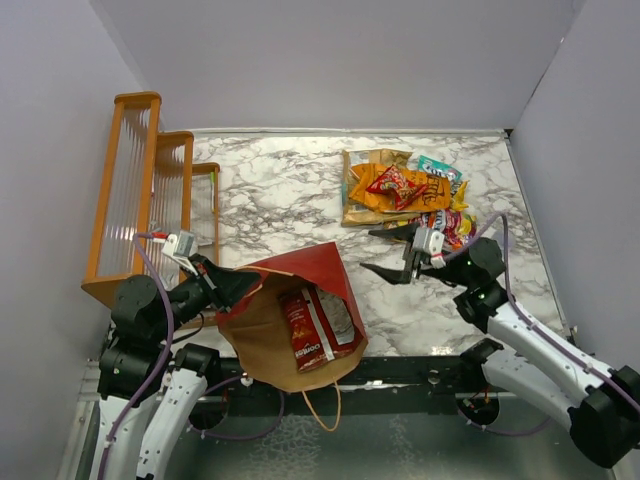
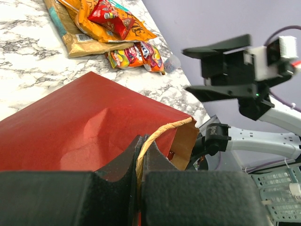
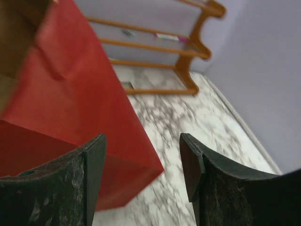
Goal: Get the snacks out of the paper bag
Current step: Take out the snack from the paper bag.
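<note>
The paper bag (image 1: 300, 275) lies on its side near the front, mouth toward me, dark red outside and brown inside. A dark red packet (image 1: 304, 331) shows inside it. My left gripper (image 1: 236, 286) is shut on the bag's twisted tan handle (image 2: 162, 132), holding the mouth up. My right gripper (image 1: 392, 252) hangs open and empty just right of the bag (image 3: 70, 94), over the marble. Behind it is a pile of snacks: an orange-brown chip bag (image 1: 372, 200), a red packet (image 1: 397, 185), a teal-white pouch (image 1: 440, 168) and candy packs (image 1: 452, 226).
An orange wooden rack (image 1: 140, 190) stands along the left wall, also in the right wrist view (image 3: 188, 52). Purple walls close in the marble table (image 1: 280, 190) at the back and both sides. The bag's other handle (image 1: 322, 408) dangles over the front edge.
</note>
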Motion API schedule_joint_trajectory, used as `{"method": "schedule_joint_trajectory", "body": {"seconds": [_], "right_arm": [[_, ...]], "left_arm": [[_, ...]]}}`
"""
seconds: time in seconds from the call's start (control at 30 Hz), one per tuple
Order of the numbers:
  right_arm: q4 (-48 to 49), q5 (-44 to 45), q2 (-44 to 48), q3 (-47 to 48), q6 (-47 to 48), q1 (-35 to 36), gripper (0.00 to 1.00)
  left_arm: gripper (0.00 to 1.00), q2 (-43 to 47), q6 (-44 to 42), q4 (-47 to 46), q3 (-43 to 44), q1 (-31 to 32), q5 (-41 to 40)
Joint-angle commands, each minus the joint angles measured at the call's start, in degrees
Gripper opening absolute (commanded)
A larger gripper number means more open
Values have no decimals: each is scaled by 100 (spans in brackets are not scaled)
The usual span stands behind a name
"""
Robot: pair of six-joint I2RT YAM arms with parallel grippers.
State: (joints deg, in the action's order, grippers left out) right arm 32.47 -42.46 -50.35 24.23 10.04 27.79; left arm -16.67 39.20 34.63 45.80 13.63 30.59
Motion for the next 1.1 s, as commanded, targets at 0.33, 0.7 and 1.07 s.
{"method": "schedule_joint_trajectory", "body": {"seconds": [0.33, 0.7, 1.07], "right_arm": [[-2044, -1509, 396, 1343, 1923, 2539, 63], [-3271, 2540, -1536, 2039, 3176, 6097, 64], [-4189, 4562, -2510, 2204, 2904, 6643, 62]], "left_arm": [[0, -45, 45, -272, -69, 15, 61], [0, -56, 15, -197, -43, 17, 39], [0, -58, -59, -102, -21, 17, -6]]}}
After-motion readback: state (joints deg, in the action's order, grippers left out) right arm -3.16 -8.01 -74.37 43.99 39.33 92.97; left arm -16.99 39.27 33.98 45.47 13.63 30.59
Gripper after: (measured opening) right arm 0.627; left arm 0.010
